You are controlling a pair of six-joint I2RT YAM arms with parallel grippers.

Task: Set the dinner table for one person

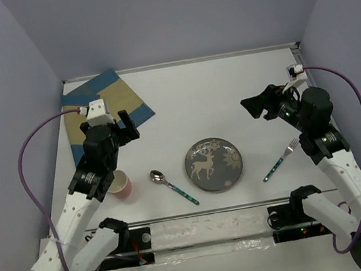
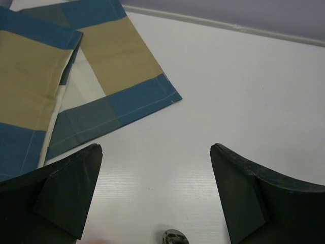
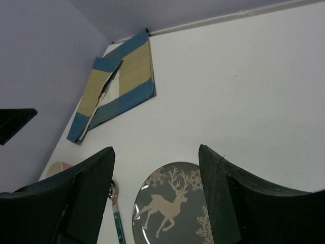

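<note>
On the white dinner table [image 1: 229,93] lie a grey plate with a deer [image 1: 214,164], a spoon with a teal handle [image 1: 173,186] to its left, a fork [image 1: 280,160] to its right and a pink cup [image 1: 119,184] at the near left. A blue-and-tan striped placemat [image 1: 103,108] lies rumpled at the far left corner. My left gripper [image 1: 125,126] is open and empty, above the table near the placemat's edge [image 2: 117,107]. My right gripper [image 1: 256,105] is open and empty, raised above the table right of the plate [image 3: 175,208].
Purple walls close the table on three sides [image 1: 168,13]. A rail with the arm bases runs along the near edge [image 1: 202,228]. Purple cables loop out beside each arm.
</note>
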